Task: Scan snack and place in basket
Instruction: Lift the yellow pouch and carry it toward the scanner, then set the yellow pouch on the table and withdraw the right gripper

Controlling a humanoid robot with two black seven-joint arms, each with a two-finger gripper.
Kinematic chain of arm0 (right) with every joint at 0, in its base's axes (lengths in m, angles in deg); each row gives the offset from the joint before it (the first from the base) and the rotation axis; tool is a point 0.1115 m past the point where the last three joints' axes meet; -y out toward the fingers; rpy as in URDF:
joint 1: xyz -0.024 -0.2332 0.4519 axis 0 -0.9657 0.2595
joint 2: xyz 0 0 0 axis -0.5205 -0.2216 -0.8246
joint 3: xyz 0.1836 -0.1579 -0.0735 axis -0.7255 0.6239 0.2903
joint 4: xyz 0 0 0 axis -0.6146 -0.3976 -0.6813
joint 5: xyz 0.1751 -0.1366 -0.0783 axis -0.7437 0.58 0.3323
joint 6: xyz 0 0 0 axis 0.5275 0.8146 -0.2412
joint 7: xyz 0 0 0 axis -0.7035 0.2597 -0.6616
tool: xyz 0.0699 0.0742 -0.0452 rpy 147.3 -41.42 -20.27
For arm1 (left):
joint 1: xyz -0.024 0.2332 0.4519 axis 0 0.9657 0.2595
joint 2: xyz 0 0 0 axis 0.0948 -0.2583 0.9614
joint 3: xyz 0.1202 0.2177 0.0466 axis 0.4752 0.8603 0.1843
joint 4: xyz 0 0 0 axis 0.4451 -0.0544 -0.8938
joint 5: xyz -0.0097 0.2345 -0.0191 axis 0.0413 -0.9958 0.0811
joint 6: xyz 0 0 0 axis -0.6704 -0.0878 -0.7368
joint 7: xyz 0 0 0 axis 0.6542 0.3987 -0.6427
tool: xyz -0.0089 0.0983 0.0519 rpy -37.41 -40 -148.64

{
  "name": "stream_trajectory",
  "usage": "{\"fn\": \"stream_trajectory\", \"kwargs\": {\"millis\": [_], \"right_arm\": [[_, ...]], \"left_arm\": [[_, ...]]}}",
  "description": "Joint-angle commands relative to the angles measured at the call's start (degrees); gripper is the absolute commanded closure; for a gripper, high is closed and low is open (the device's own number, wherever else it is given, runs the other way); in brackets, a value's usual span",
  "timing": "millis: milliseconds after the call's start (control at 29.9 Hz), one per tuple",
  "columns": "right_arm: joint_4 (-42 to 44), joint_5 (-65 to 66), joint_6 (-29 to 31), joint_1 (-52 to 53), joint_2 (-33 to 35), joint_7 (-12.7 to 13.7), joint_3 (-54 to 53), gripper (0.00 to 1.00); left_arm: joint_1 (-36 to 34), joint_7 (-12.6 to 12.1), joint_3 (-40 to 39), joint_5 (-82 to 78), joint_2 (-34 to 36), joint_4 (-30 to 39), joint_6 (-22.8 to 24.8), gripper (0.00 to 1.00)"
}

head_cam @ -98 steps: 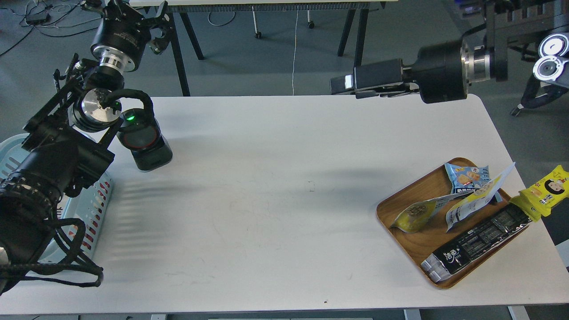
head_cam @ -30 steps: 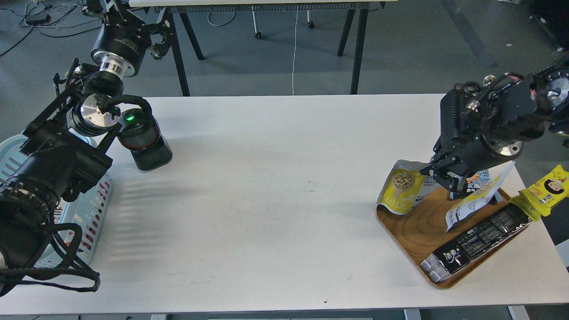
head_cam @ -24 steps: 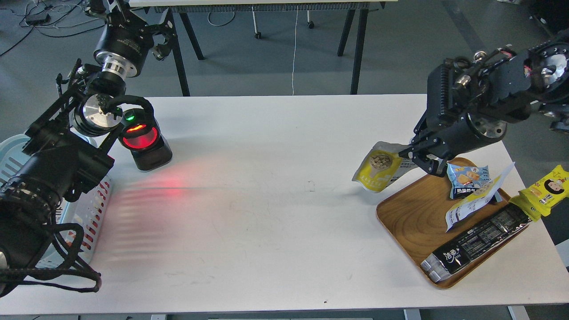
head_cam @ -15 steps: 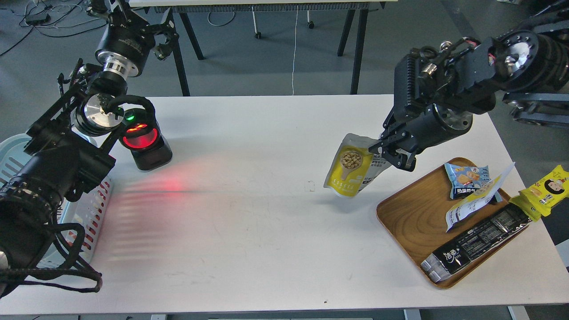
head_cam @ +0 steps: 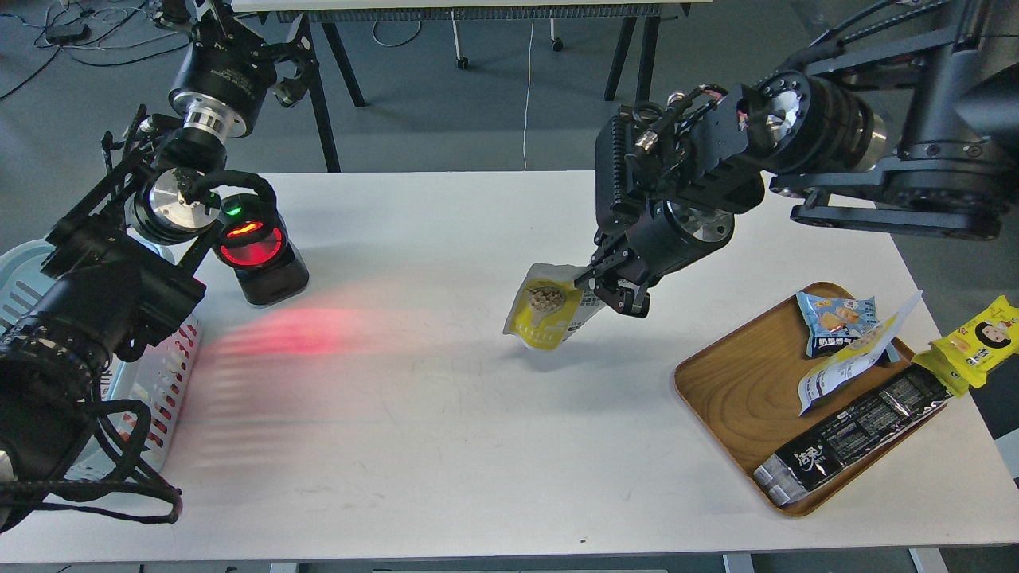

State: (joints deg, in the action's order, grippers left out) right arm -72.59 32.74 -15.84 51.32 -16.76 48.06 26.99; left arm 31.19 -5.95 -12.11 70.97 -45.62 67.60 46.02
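While the scanner (head_cam: pixel 259 261) glows red near the desk's (head_cam: pixel 446 446) far left corner, right gripper (head_cam: pixel 611 285) pinching the snack (head_cam: pixel 544 315) above mid-desk, left gripper (head_cam: pixel 231 32) raised beyond the far edge, fingers indistinct, basket (head_cam: pixel 151 380) at left edge

A white table (head_cam: pixel 446 414) with rounded corners carries everything here. Near its back left stands a black scanner (head_cam: pixel 259 259) with a glowing red window, throwing a red glow onto the tabletop beside it. At the left edge sits a pale blue basket (head_cam: pixel 163 374) with slotted sides. On the right lies a wooden tray (head_cam: pixel 732 398) holding several packets, and a bright yellow packet (head_cam: pixel 975 342) rests at the table's right edge, just beside the tray.
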Motion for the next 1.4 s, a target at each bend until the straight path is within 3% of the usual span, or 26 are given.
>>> {"fn": "stream_trajectory", "kwargs": {"millis": [0, 1002, 1169, 1370], "right_arm": [[2.21, -0.99, -0.08, -1.31, -1.95, 0.0, -0.05, 1.0], [6.88, -5.83, -0.61, -4.57, -10.57, 0.0, 0.65, 0.99], [6.88, -5.91, -0.61, -4.57, -10.57, 0.0, 0.65, 0.94], [6.79, -6.18, -0.61, -4.39, -10.4, 0.0, 0.65, 0.79]], "left_arm": [[0.02, -0.01, 0.0, 0.0, 0.22, 0.05, 0.14, 0.0], [0.54, -0.01, 1.14, 0.0, 0.66, 0.05, 0.31, 0.0], [0.46, -0.01, 1.14, 0.0, 0.66, 0.05, 0.31, 0.0], [0.46, 0.34, 1.14, 0.0, 0.66, 0.05, 0.31, 0.0]]}}
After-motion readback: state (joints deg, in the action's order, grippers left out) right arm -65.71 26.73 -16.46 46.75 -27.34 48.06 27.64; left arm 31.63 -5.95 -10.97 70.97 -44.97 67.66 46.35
